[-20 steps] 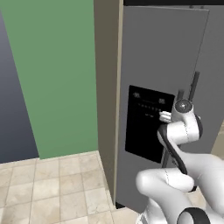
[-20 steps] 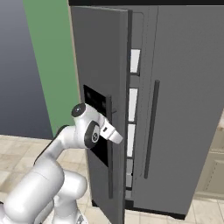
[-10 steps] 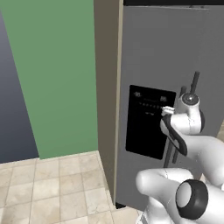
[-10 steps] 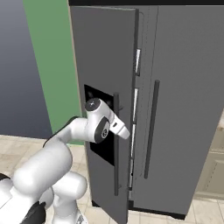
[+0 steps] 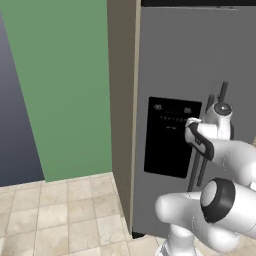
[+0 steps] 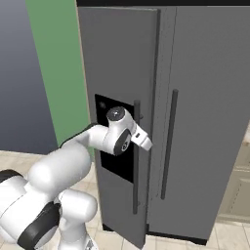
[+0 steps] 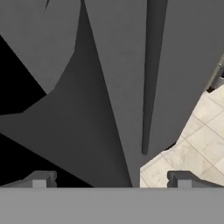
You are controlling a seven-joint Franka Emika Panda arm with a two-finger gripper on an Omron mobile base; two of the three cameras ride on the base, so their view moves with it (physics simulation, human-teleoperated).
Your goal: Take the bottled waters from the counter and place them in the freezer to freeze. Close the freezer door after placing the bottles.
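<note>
Up against the fridge front, my hand (image 6: 146, 142) sits w/ fingers spread wide and nothing between them — the two tips (image 7: 40, 178) stand well apart at the bottom of the hand view. It's right by the dark bar handle (image 6: 136, 156) of the freezer door (image 5: 172, 75), at the level of the black dispenser panel (image 5: 170, 136).

Door looks nearly shut: in the right base view its free edge stands only a little proud of the plain door (image 6: 205, 97) next to it, narrow gap at most. From the hand view I see grey door faces running away at an angle and beige floor tile (image 7: 201, 131) past them; can't tell from that if the seam is fully closed.

Handling, as I judge it: door is a stiff, tall, hinged slab, prob. heavy-ish w/ a seal that resists the last bit. Smooth face, so fingers would slide on it — better a flat push w/ the hand body on the face near the handle side, far from the hinge, or hook the bar. Bar is rigid and thin enough to fit between spread fingers.

Door lies directly ahead of the hand, touching or just shy — can't tell which. Bottles I can't check; inside is hidden.
</note>
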